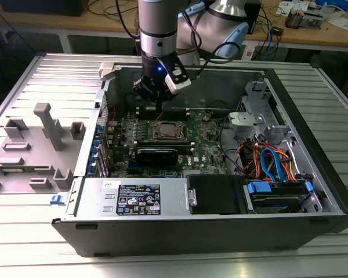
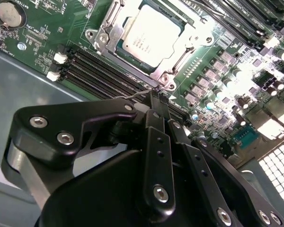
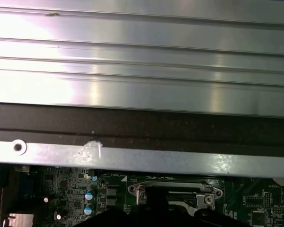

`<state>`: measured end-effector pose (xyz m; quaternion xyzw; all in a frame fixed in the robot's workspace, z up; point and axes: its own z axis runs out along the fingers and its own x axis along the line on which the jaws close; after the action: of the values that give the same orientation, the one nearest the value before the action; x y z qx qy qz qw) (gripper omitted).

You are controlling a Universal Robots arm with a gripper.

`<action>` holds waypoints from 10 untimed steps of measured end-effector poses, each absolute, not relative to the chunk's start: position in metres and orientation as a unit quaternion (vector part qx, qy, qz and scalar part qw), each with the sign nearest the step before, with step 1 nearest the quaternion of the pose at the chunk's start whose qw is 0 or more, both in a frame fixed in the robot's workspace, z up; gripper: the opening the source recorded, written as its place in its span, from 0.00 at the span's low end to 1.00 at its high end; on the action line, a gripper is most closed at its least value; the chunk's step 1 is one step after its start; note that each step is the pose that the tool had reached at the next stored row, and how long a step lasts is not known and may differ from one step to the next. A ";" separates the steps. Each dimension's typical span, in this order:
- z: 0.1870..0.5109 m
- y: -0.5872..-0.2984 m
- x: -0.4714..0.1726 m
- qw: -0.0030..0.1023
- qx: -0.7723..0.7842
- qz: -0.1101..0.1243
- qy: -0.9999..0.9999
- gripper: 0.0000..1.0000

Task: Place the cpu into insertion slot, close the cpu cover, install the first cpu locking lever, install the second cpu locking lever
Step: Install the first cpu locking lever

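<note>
Pincer [image 2: 160,97] closed, perhaps touching lever [image 2: 135,96], cpu [image 2: 151,35] in insertion slot [image 2: 102,40]

Setting: robotics or electronics lab. Evidence, exterior view:
- ribbed aluminium worktable [image 1: 23,243], lower frame
- opened desktop computer case [image 1: 162,234], centre
- grey moulded fixtures [image 1: 46,124], left
- wooden bench [image 1: 319,36] with cables [image 1: 107,7] and small electronic parts [image 1: 304,17], upper edge
- industrial robot arm [image 1: 159,29], upper centre

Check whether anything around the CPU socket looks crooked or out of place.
The cpu sits square under the cpu cover. One oddity: a thin wire locking lever juts out from the cover's corner by the tool instead of lying along its edge.
</note>
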<state>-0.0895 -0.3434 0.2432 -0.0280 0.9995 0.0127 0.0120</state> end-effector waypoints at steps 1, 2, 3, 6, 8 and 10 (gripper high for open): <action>0.243 -0.343 -0.088 0.012 -0.028 0.013 0.999 0.11; 0.242 -0.343 -0.087 0.012 -0.028 0.013 0.999 0.11; 0.242 -0.343 -0.086 0.012 -0.028 0.013 0.999 0.11; 0.241 -0.343 -0.084 0.012 -0.028 0.013 0.999 0.11; 0.240 -0.343 -0.081 0.012 -0.028 0.013 0.999 0.11; 0.239 -0.343 -0.079 0.012 -0.028 0.013 0.999 0.11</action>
<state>-0.0787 -0.3434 0.2394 -0.0281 0.9995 0.0127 0.0121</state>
